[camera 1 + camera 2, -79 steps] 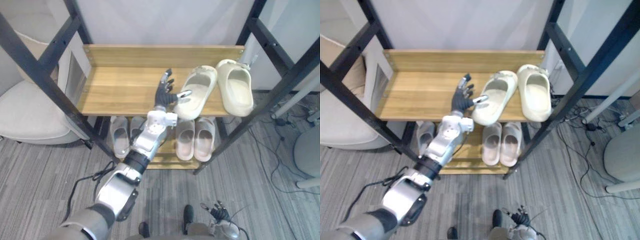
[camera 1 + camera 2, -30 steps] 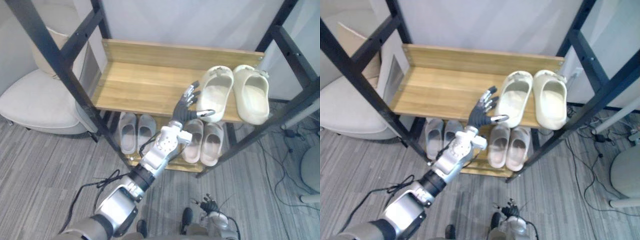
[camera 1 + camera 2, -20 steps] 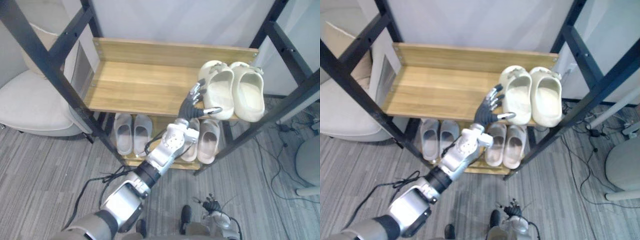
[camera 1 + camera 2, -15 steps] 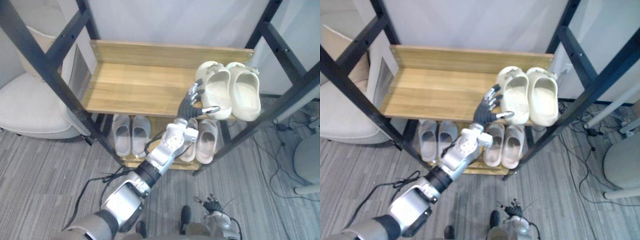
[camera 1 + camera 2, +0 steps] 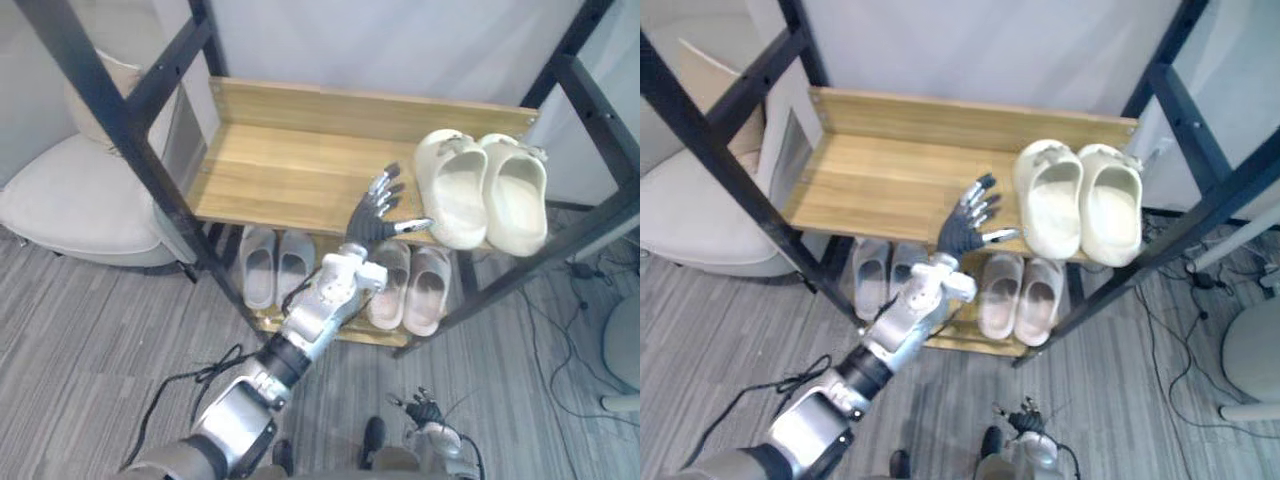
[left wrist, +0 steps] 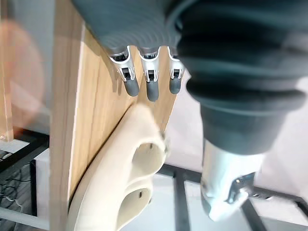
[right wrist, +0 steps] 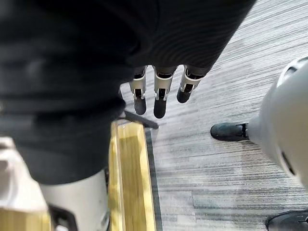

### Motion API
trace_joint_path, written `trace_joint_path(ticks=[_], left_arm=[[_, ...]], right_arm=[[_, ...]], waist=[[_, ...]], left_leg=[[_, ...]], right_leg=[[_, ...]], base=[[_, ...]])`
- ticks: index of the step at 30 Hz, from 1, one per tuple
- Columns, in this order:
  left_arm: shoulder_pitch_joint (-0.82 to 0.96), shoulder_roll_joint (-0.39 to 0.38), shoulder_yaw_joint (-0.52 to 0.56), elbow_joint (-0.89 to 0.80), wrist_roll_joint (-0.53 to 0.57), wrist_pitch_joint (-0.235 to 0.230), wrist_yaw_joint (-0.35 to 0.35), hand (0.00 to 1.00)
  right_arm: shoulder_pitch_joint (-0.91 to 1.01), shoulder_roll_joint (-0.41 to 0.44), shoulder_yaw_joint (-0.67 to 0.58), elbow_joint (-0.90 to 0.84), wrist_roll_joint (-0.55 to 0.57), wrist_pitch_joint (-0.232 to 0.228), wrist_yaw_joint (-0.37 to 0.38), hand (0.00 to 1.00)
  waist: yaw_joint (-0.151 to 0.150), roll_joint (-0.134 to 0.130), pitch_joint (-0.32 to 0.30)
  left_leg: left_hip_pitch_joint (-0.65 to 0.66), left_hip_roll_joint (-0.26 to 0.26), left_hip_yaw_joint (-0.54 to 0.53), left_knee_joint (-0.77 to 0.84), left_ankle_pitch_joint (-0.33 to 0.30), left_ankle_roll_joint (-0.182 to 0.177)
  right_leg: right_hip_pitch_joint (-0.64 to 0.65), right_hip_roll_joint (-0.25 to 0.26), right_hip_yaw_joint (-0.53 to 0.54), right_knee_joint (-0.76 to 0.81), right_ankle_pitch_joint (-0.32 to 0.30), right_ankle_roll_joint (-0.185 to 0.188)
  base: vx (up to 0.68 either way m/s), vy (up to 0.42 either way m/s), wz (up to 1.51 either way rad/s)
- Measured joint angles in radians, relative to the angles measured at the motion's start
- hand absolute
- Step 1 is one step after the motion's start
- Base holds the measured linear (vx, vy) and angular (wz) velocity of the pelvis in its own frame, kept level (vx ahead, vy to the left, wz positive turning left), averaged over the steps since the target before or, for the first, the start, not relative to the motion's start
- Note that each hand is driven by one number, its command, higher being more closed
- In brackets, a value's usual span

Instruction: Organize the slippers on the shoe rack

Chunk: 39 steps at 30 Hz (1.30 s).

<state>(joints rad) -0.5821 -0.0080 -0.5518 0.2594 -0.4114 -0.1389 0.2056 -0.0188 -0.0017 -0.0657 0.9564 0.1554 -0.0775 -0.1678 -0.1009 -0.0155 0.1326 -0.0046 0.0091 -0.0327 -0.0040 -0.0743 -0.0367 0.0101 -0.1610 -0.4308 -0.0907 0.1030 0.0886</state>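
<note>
Two cream slippers point(image 5: 455, 190) point(image 5: 516, 197) lie side by side, toes to the back, at the right end of the rack's top wooden shelf point(image 5: 290, 175). My left hand point(image 5: 373, 213) is over the shelf's front edge just left of them, open with straight fingers. Its thumb points at the nearer slipper's side, and I cannot tell whether it touches. The left wrist view shows its fingers point(image 6: 150, 83) above that cream slipper point(image 6: 127, 185). My right hand point(image 5: 1026, 418) hangs low near the floor, fingers point(image 7: 157, 97) straight and holding nothing.
On the lower shelf stand a grey pair point(image 5: 275, 280) and a beige pair point(image 5: 410, 288). Black metal posts point(image 5: 130, 130) frame the rack on both sides. A white cushioned chair point(image 5: 60, 200) stands to the left. Cables point(image 5: 590, 300) lie on the floor at right.
The left cream slipper, angled away 2.6 s ago, now lies straight against the right one. My left hand pushed it over and has since eased slightly back to the left. The camera also shifted.
</note>
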Motion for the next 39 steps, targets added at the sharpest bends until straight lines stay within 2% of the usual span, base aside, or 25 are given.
trace_joint_path(ticks=[1,3,7,8,12,19,21,22,26,27,32,36,39], left_arm=[[0.007,0.004,-0.013,-0.026,-0.007,0.001,-0.005,0.0],[0.063,0.035,-0.07,-0.183,-0.045,-0.002,-0.055,0.0],[0.149,0.046,-0.129,-0.316,-0.103,-0.004,-0.117,0.0],[0.192,0.054,-0.156,-0.334,-0.123,-0.003,-0.147,0.0],[0.361,0.108,-0.217,-0.342,-0.143,0.014,-0.21,0.0],[0.551,0.177,-0.208,-0.186,-0.131,0.037,-0.257,0.0],[0.629,0.189,-0.159,-0.049,-0.095,0.046,-0.272,0.0],[0.635,0.189,-0.153,-0.037,-0.089,0.047,-0.272,0.0],[0.657,0.168,-0.044,0.264,0.049,0.064,-0.264,0.0],[0.656,0.151,0.019,0.396,0.117,0.064,-0.236,0.0],[0.644,0.114,0.167,0.639,0.241,0.064,-0.173,0.0],[0.603,0.102,0.312,0.763,0.297,0.063,-0.124,0.0],[0.607,0.104,0.363,0.775,0.335,0.064,-0.098,0.0]], right_arm=[[-0.001,-0.002,0.003,0.001,0.0,0.0,0.001,0.0],[0.003,-0.007,0.036,0.004,-0.001,0.008,0.0,0.0],[-0.01,-0.004,0.082,0.012,-0.006,0.008,0.003,0.0],[-0.012,-0.002,0.095,0.03,-0.01,0.008,0.004,0.0],[0.003,-0.002,0.121,0.049,-0.037,0.017,0.004,0.0],[0.02,-0.01,0.154,0.048,-0.039,0.018,0.001,0.0],[0.028,-0.008,0.168,0.048,-0.039,0.018,0.0,0.0],[0.03,-0.007,0.169,0.048,-0.039,0.018,0.0,0.0],[0.043,-0.008,0.189,0.042,-0.039,0.015,0.004,0.0],[0.049,-0.006,0.189,0.041,-0.039,0.007,0.006,0.0],[0.053,-0.006,0.188,0.041,-0.039,-0.001,0.008,0.0],[0.052,-0.006,0.187,0.052,-0.039,-0.006,0.008,0.0],[0.04,-0.006,0.184,0.077,-0.039,-0.009,0.008,0.0]], waist=[[0.005,0.001,0.001],[0.047,0.005,-0.001],[0.076,0.021,-0.02],[0.093,0.025,-0.026],[0.098,0.043,-0.04],[0.101,0.034,-0.062],[0.101,0.027,-0.067],[0.101,0.026,-0.068],[0.102,0.012,-0.07],[0.102,0.004,-0.067],[0.102,-0.008,-0.07],[0.103,-0.014,-0.069],[0.104,-0.014,-0.069]], left_leg=[[-0.004,-0.002,-0.008,0.004,0.001,0.0],[-0.003,-0.012,-0.017,0.019,0.005,0.0],[-0.012,-0.027,-0.038,0.026,0.009,0.003],[-0.012,-0.035,-0.038,0.026,0.011,0.006],[-0.003,-0.035,-0.062,0.025,0.019,0.005],[0.007,-0.02,-0.091,0.007,0.04,-0.009],[0.007,-0.014,-0.098,0.006,0.045,-0.015],[0.007,-0.013,-0.098,0.006,0.046,-0.016],[0.016,-0.002,-0.112,0.003,0.051,-0.026],[0.031,0.005,-0.112,-0.006,0.051,-0.031],[0.041,0.012,-0.111,-0.022,0.049,-0.038],[0.045,0.022,-0.094,-0.029,0.05,-0.039],[0.062,0.032,-0.061,-0.03,0.04,-0.042]], right_leg=[[0.002,-0.004,-0.003,0.0,-0.001,0.001],[0.02,-0.018,-0.005,0.0,-0.003,0.004],[0.025,-0.034,-0.003,0.0,-0.007,0.01],[0.026,-0.042,0.001,0.0,-0.016,0.016],[0.044,-0.038,-0.011,0.0,-0.018,0.017],[0.061,-0.02,-0.039,-0.007,-0.018,0.009],[0.063,-0.011,-0.046,-0.007,-0.017,0.006],[0.063,-0.01,-0.046,-0.007,-0.017,0.006],[0.078,0.002,-0.055,-0.007,-0.021,0.001],[0.089,0.007,-0.055,-0.007,-0.026,-0.001],[0.093,0.014,-0.054,-0.007,-0.037,0.003],[0.087,0.023,-0.038,-0.007,-0.039,-0.002],[0.085,0.031,-0.003,-0.007,-0.039,-0.006]], base=[[0.01,0.023,0.48],[-0.01,0.025,0.22],[-0.05,0.026,0.18],[-0.05,0.007,0.04],[-0.1,-0.019,0.1],[-0.09,-0.033,0.11],[-0.06,-0.024,0.06],[-0.03,-0.017,0.06],[-0.02,-0.017,0.08],[0.0,0.0,0.0],[0.0,0.0,0.0],[0.03,0.007,-0.09],[0.05,0.014,-0.33]])
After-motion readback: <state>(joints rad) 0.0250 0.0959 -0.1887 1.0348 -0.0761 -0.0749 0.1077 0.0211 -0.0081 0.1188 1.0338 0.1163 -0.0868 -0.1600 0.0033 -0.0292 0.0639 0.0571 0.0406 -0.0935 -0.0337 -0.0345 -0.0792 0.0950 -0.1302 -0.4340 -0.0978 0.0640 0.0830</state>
